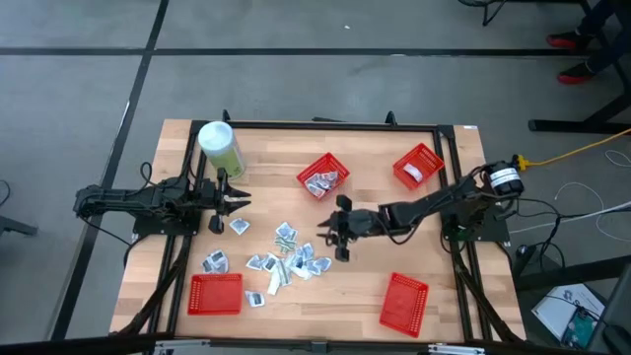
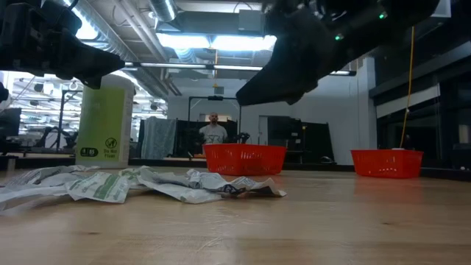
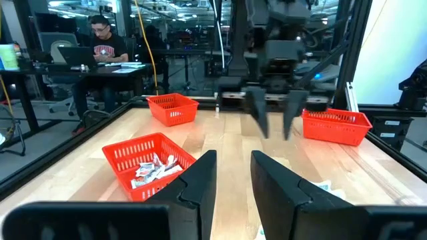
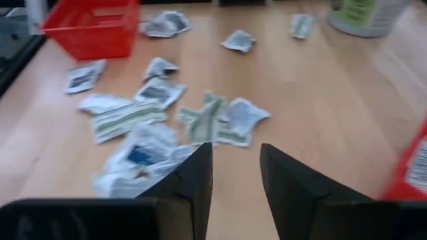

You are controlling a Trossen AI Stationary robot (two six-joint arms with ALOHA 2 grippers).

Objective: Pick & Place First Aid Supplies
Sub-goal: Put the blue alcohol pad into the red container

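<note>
A wooden worktop (image 1: 414, 237) is seen from above, framed by dark rails, with four red mesh baskets on it: one (image 1: 323, 176) just beyond the right claw already holds a few packets, another (image 1: 418, 165) stands farther off toward the right arm's base side, and two (image 1: 215, 293) (image 1: 404, 300) lie near the front edge, apparently empty. A pale-green canister (image 1: 221, 148) stands just beside the left claw (image 1: 235, 200), which is parked at the worktop's left side with its fingers a little apart and nothing between them. The right claw (image 1: 331, 235) is stretched to the middle of the worktop, hanging above it; its fingers (image 4: 193, 175) are seen parted with an empty gap, so nothing is held. The step in hand is judged to be the approach for another pick: the loose first aid supplies (image 1: 288, 258) are scattered directly ahead of and slightly below this claw, with the nearest packet (image 4: 220, 123) just past the fingertips. The next move is thought to call for a descent over a single packet, a closing on its raised, crumpled edge, and then a carry to a basket. The supplies are small, flat, white-grey wrappers, crinkled and partly overlapping, some marked with green stripes (image 4: 125, 117) and some with blue print (image 4: 141, 155); a thin, light feel is expected, so neighbours may be dragged along.
</note>
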